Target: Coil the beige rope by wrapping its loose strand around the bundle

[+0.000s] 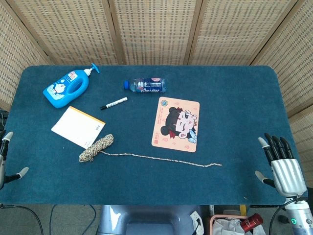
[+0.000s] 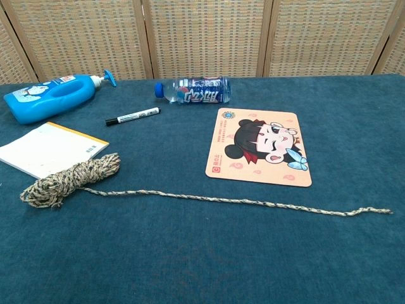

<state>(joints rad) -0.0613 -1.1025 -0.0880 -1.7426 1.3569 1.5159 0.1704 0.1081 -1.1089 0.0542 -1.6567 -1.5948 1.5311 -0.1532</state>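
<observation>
The beige rope's bundle (image 1: 96,148) lies on the blue table, front left, partly against the notepad; the chest view shows the same bundle (image 2: 69,180). Its loose strand (image 1: 161,160) runs straight to the right and ends well right of the table's front middle; the strand (image 2: 240,201) is stretched flat in the chest view too. My right hand (image 1: 281,161) hovers at the front right edge, fingers spread, holding nothing. My left hand (image 1: 6,159) shows only at the far left edge, fingers apart and empty. Both hands are far from the rope. Neither hand appears in the chest view.
A white notepad (image 1: 78,127) touches the bundle's far end. A black marker (image 1: 114,103), a water bottle on its side (image 1: 145,85) and a blue pump bottle (image 1: 67,87) lie at the back. A cartoon mouse pad (image 1: 176,124) lies just beyond the strand.
</observation>
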